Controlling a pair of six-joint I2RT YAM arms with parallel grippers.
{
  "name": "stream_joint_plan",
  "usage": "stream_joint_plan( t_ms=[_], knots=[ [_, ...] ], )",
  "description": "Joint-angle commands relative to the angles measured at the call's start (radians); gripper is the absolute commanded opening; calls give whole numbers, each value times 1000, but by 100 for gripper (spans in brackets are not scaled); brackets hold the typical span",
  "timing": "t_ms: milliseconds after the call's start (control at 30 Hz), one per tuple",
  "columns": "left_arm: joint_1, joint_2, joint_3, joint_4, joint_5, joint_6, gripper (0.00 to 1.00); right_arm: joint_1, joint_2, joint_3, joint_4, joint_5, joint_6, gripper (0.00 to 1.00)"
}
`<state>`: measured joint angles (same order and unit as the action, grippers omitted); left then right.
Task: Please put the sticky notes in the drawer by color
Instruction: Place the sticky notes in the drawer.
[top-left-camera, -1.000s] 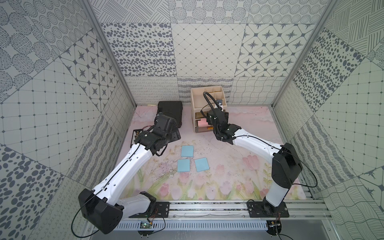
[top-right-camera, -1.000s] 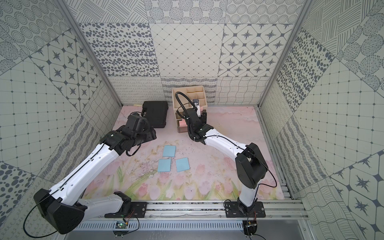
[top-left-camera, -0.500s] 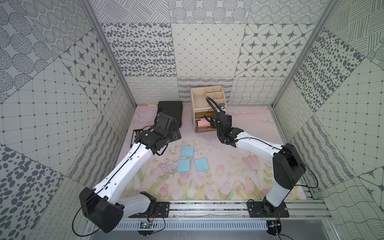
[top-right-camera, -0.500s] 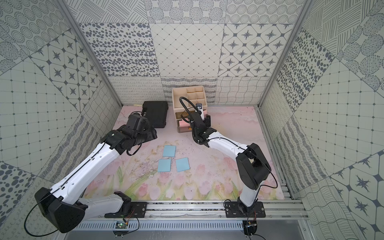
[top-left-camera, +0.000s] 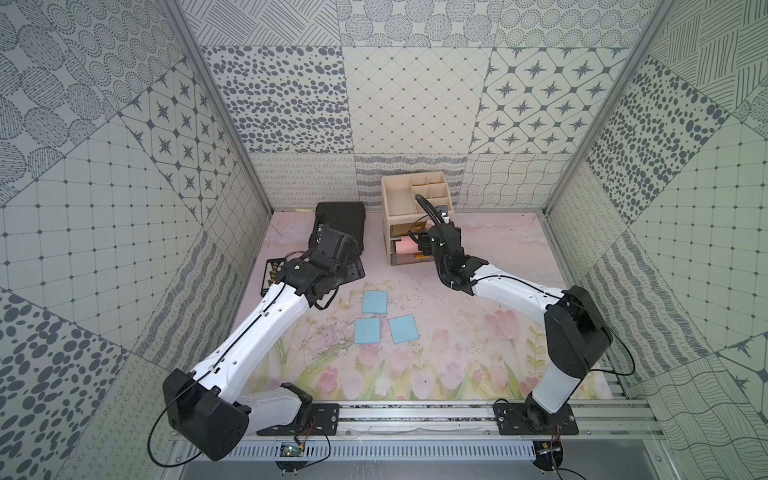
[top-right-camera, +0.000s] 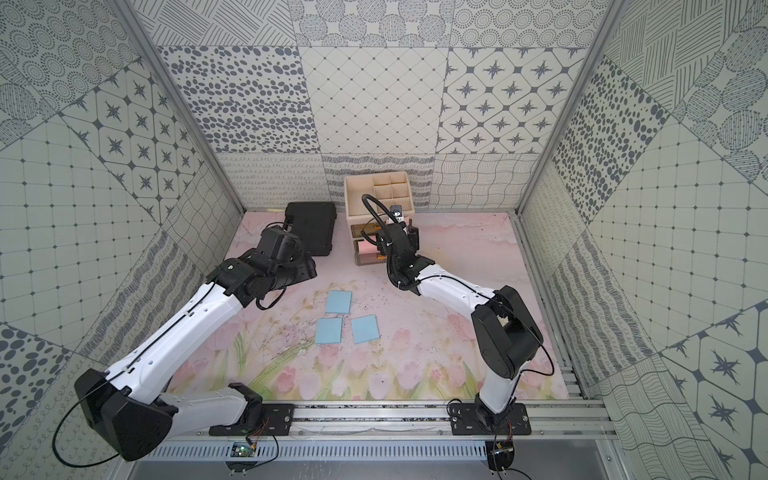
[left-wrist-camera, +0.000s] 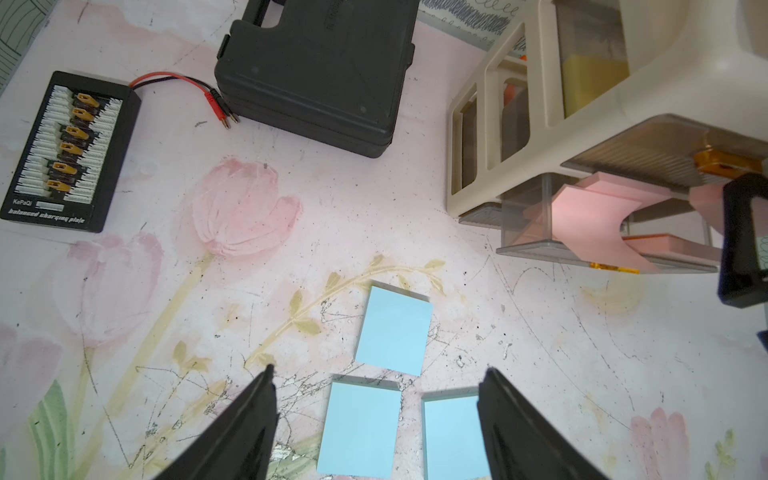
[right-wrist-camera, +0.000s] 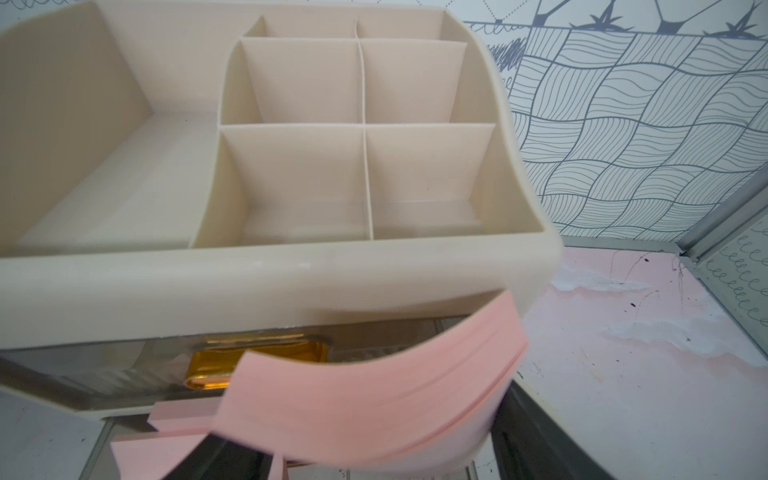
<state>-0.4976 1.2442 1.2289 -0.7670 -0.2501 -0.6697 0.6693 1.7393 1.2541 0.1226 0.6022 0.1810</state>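
Sticky notes on the tabletop: three light blue square paper sheets lie flat near the centre of the flower-printed tabletop (top-left-camera: 457, 353). One is at 12 o'clock of the cluster (top-left-camera: 374, 302), one at 7 o'clock (top-left-camera: 367, 330) and one at 5 o'clock (top-left-camera: 403, 328); they are close together and none overlap.
Cabinet: a cream plastic cabinet (top-left-camera: 403, 218) with smoky translucent drawers and gold handles stands at 12 o'clock of the tabletop, near the back wall.
Yellow: a yellow mass shows through the side of the shut top drawer (left-wrist-camera: 592, 70); how many sheets cannot be told.
Pink: the bottom drawer (left-wrist-camera: 525, 232) is pulled out toward 6 o'clock. Flat salmon-pink sheets (right-wrist-camera: 145, 451) lie in it, and a bowed salmon-pink paper pad (right-wrist-camera: 374, 395) arches over its open mouth.
Right fingers (left-wrist-camera: 737, 241): set wide at the pad's edges; the bow suggests they are clamped on it.
Left fingers (left-wrist-camera: 249, 415): apart and empty, hovering over the blue cluster.
Bottom drawer (left-wrist-camera: 478, 217): open; its contents are in view.
Done, as judged: yellow is stored and pink is nearly stored.
Left to do: release the pad, shut the bottom drawer, open another, and move all three blue sheets.
Clutter: a flat black plastic case (top-left-camera: 340, 214) at 11 o'clock and a black charging board (left-wrist-camera: 70, 149) at 10 o'clock.
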Motion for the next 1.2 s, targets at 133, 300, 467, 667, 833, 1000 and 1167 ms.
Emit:
stream_joint_plan(
  t_ms=[133, 300, 467, 667, 833, 1000, 1167],
  knots=[
    [-3, 12, 21, 26, -3, -4, 79, -8, 18, -18, 66, -3, -20, 82],
    [-4, 9, 21, 25, -5, -4, 79, -12, 46, -22, 71, -25, -17, 82],
    [-4, 9, 21, 23, -8, -3, 79, -13, 56, -21, 74, -52, -15, 95],
    [-4, 16, 20, 27, -3, -6, 79, -14, 31, -17, 53, -59, -28, 99],
    [-6, 12, 12, 31, -2, -10, 79, -14, -40, -34, 45, -86, -13, 99],
    [-12, 5, 6, 38, 6, -3, 79, -14, -169, -47, 9, -86, 9, 99],
    [-15, 37, 66, 108, 53, 95, 80, -17, -311, -65, -92, 17, 79, 94]
  ],
)
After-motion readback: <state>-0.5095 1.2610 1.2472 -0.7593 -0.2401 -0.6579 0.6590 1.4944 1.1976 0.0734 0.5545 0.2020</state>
